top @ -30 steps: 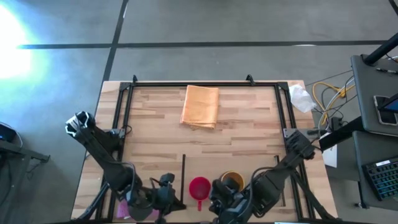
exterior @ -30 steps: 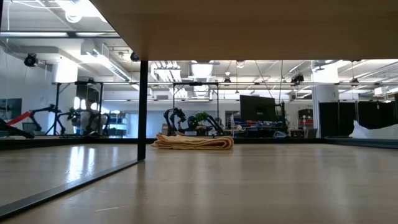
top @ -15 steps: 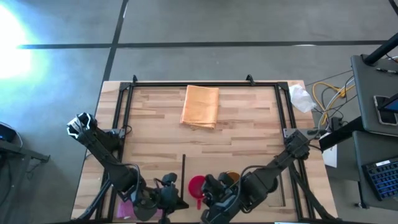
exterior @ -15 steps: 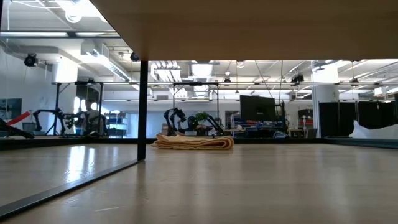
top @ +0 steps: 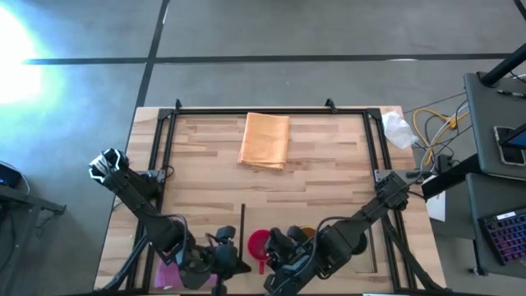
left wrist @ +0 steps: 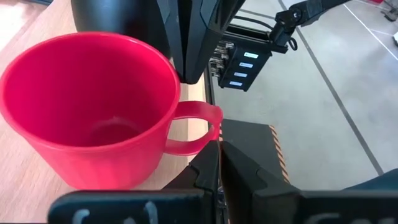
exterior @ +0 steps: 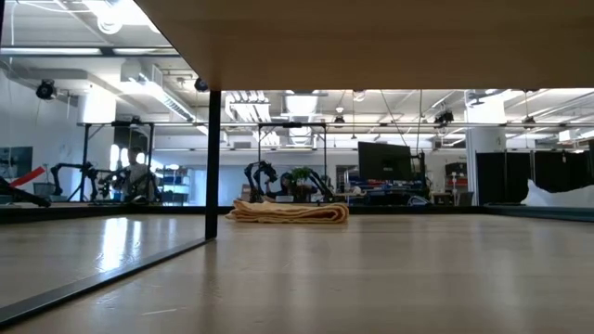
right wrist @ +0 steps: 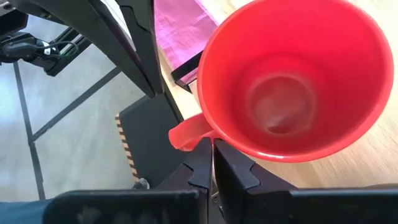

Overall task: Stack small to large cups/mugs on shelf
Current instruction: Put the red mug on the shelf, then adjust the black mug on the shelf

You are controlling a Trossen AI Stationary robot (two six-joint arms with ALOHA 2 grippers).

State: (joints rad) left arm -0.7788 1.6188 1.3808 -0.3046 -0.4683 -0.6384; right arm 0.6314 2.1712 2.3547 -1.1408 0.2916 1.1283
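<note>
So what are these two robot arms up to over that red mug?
Both arms crowd the table's near edge around the red mug, which stands upright and empty on the wood. The left claw and right claw are both shut, each close by the mug's handle; neither holds it. An orange cloth lies farther back.

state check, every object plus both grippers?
red mug: upright, empty, near table edge, not held
brown mug: mostly hidden under the right arm
orange cloth: folded, lying flat at the far side
magenta cloth: lying flat near the red mug
left gripper: shut, empty, by the mug handle
right gripper: shut, empty, beside the red mug
</note>
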